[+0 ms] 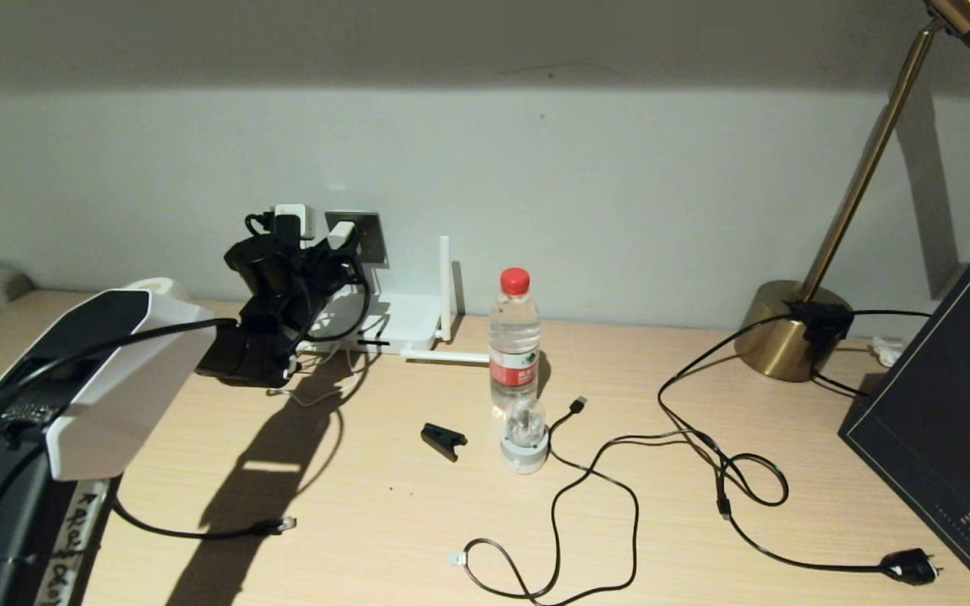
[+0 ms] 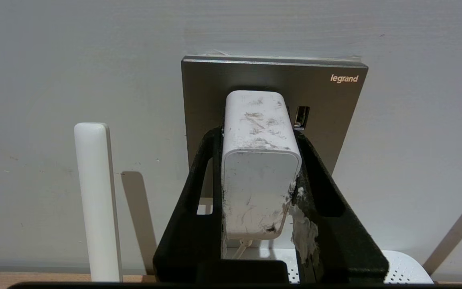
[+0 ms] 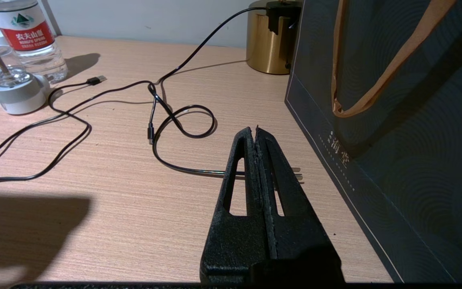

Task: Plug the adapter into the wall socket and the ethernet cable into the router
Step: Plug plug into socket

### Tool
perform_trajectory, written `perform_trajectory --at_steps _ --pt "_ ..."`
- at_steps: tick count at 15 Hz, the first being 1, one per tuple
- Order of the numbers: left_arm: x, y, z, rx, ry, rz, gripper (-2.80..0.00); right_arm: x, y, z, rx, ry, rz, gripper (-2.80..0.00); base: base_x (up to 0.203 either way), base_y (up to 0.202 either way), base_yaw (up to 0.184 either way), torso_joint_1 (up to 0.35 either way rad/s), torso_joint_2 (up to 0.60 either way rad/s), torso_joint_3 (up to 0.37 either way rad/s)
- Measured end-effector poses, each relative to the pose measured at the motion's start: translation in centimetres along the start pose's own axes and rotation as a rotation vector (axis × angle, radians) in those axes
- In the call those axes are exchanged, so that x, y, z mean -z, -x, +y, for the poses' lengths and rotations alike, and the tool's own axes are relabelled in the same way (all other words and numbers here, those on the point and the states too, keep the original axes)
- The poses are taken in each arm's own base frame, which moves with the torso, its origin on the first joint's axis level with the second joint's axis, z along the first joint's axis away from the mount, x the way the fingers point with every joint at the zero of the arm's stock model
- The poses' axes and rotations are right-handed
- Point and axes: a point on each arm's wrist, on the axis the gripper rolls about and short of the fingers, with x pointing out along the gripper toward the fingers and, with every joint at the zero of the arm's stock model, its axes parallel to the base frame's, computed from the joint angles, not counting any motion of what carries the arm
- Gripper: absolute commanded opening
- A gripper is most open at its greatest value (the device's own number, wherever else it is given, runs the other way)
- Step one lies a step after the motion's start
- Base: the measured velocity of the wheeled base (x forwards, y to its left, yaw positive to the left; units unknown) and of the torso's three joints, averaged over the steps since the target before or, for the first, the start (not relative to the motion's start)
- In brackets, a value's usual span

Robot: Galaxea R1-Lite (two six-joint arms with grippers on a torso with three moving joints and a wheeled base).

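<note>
My left gripper (image 2: 258, 134) is shut on the adapter (image 2: 260, 160), a scuffed white cube gripped on both sides. The adapter's front end sits against the grey wall socket (image 2: 327, 116); its pins are hidden. In the head view the gripper (image 1: 329, 252) is at the socket (image 1: 365, 237) on the back wall. The router (image 1: 392, 324) lies on the table just below. The ethernet cable (image 1: 190, 532) lies near the front left, plug (image 1: 283, 525) loose on the table. My right gripper (image 3: 255, 129) is shut and holds nothing, hovering low over the table at the right.
A water bottle (image 1: 514, 337), a small domed device (image 1: 524, 438) and a black clip (image 1: 443, 440) stand mid-table. Loose black cables loop across the right half, one ending in a mains plug (image 1: 910, 566). A brass lamp base (image 1: 788, 328) and a dark bag (image 1: 948, 421) stand at the right.
</note>
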Motion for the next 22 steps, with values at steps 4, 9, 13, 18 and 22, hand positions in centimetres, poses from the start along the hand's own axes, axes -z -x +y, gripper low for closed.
perform_trajectory --at_steps 4,9,13,18,22 --pt "0.8 0.0 -0.1 0.001 0.0 0.012 -2.8 0.0 0.0 0.0 0.0 0.0 -0.001 -2.8 0.0 0.0 0.0 0.0 0.0 0.0" --pt "1.5 -0.1 -0.1 0.0 0.001 0.017 -2.8 0.0 0.0 0.0 0.0 0.0 0.0 -2.8 0.0 0.0 0.0 0.0 0.0 0.0" --pt "1.5 -0.4 -0.1 0.0 0.001 0.01 -2.8 0.0 0.0 0.0 0.0 0.0 0.0 -2.8 0.0 0.0 0.0 0.0 0.0 0.0" --pt "1.4 -0.5 0.0 0.0 0.001 0.031 -2.8 0.0 0.0 0.0 0.0 0.0 0.0 -2.8 0.0 0.0 0.0 0.0 0.0 0.0" --pt "0.9 -0.7 0.0 -0.001 0.001 0.034 -2.8 0.0 0.0 0.0 0.0 0.0 0.0 -2.8 0.0 0.0 0.0 0.0 0.0 0.0"
